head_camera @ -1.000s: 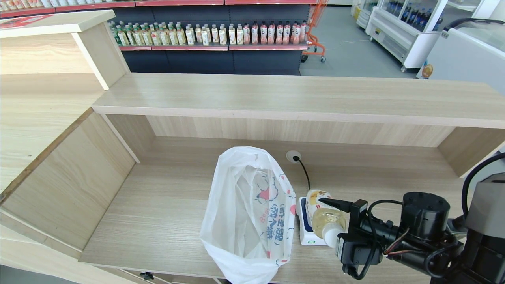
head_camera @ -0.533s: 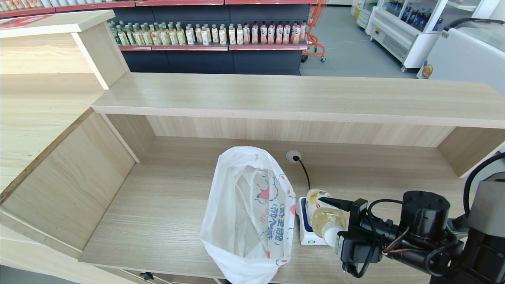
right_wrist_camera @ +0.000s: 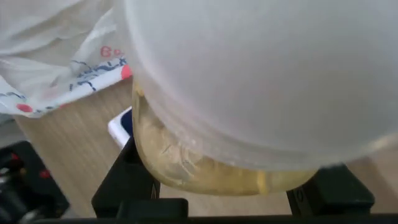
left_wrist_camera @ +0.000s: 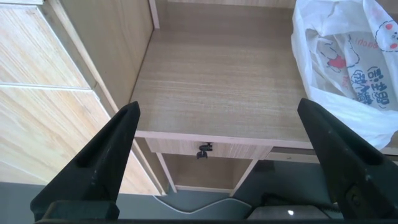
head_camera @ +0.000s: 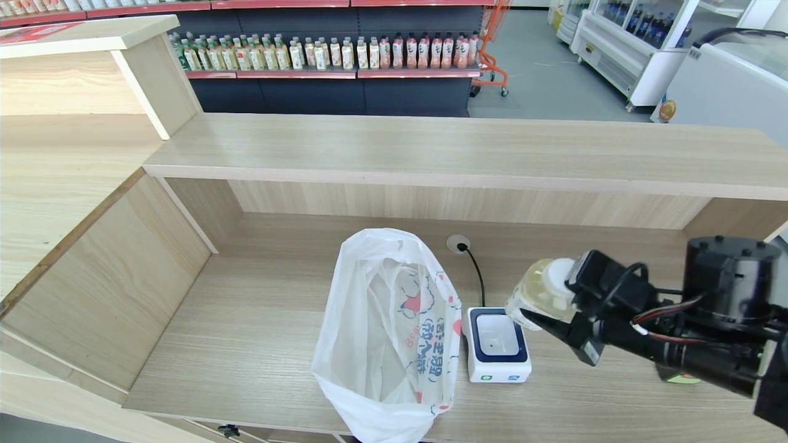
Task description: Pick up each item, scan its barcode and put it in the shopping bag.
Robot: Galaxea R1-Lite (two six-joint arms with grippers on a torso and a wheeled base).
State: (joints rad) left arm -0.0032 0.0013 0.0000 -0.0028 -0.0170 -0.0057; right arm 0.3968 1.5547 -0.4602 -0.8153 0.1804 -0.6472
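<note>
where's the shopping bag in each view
Head view: shopping bag stands open on the worktop, directly left of the scanner.
Left wrist view: shopping bag at the worktop's front edge.
Right wrist view: shopping bag behind the drink bottle, beside the scanner.
Shared landmark: the light wooden worktop under it.

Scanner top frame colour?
Dark blue, on the white scanner; head view shows it best.

Before me stood a light wooden checkout counter (head_camera: 246,320) with a raised ledge at its far side. Behind that counter ran a dark store shelf of drink bottles (head_camera: 326,54). An orange metal trolley (head_camera: 492,61) stood behind the counter too, with white glass-fronted freezers (head_camera: 622,43) further right.
</note>
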